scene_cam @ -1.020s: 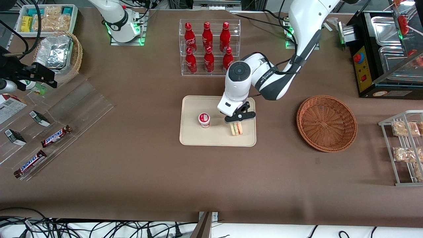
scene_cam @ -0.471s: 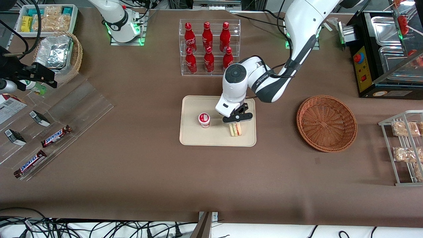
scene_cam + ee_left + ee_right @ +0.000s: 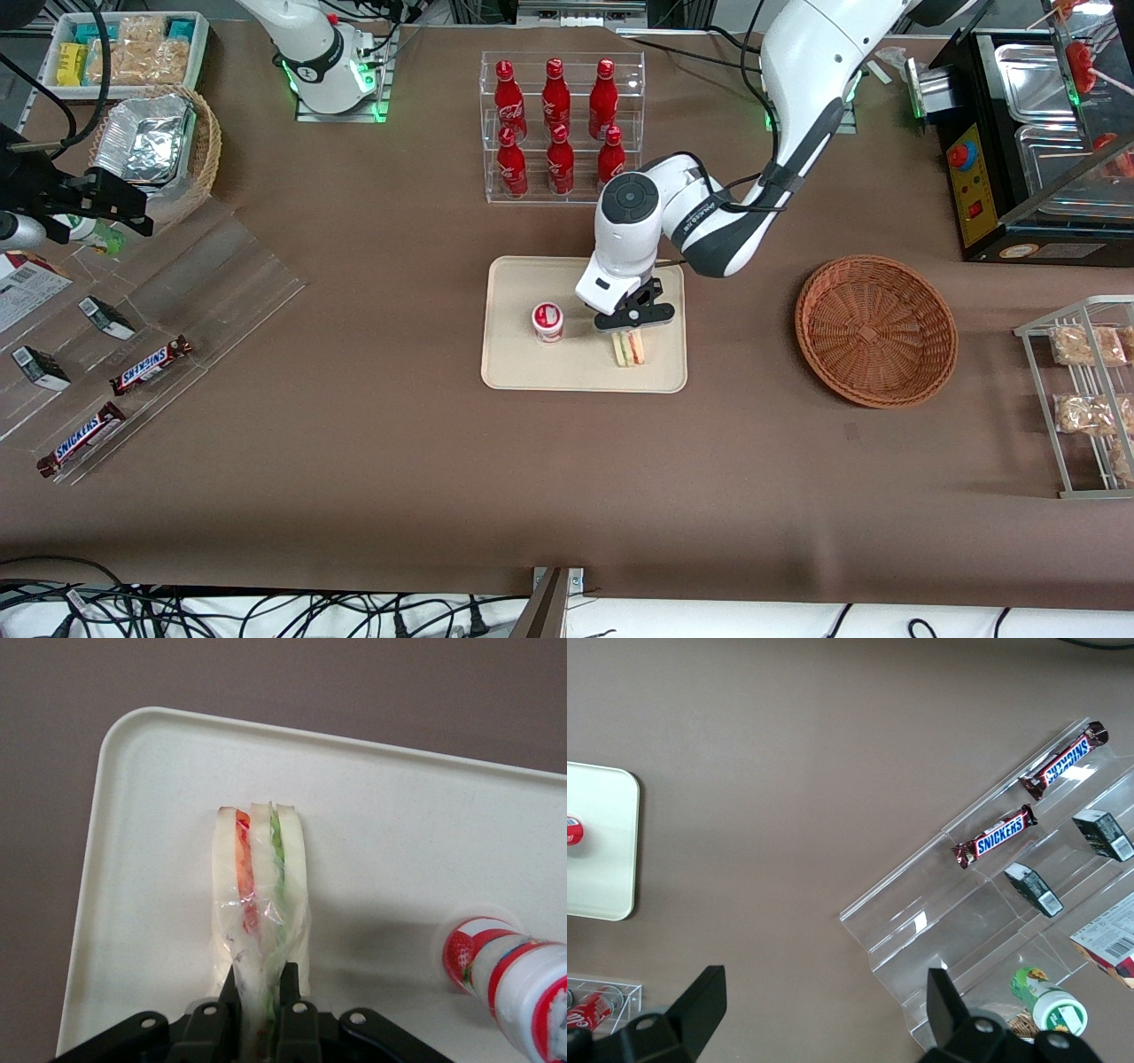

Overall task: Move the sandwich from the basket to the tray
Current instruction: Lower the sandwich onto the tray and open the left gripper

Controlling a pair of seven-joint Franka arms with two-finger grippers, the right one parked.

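The sandwich [image 3: 631,349], a clear-wrapped wedge with pale bread and red, orange and green layers [image 3: 260,895], is over the cream tray [image 3: 585,377], close to its surface. It sits nearer the tray's edge toward the basket. My gripper [image 3: 631,330] is shut on the sandwich's pinched wrap end [image 3: 263,992], and its black fingers [image 3: 290,988] press the plastic from both sides. Whether the wedge rests on the tray [image 3: 399,842] I cannot tell. The reddish-brown wicker basket [image 3: 875,330] stands empty toward the working arm's end of the table.
A small red-and-white cup [image 3: 547,321] stands on the tray beside the sandwich [image 3: 509,970]. A clear rack of red bottles [image 3: 558,124] stands farther from the front camera than the tray. Toward the parked arm's end is a clear display with Snickers bars [image 3: 151,365].
My gripper has moved down a little with the sandwich still in it, staying over the tray.
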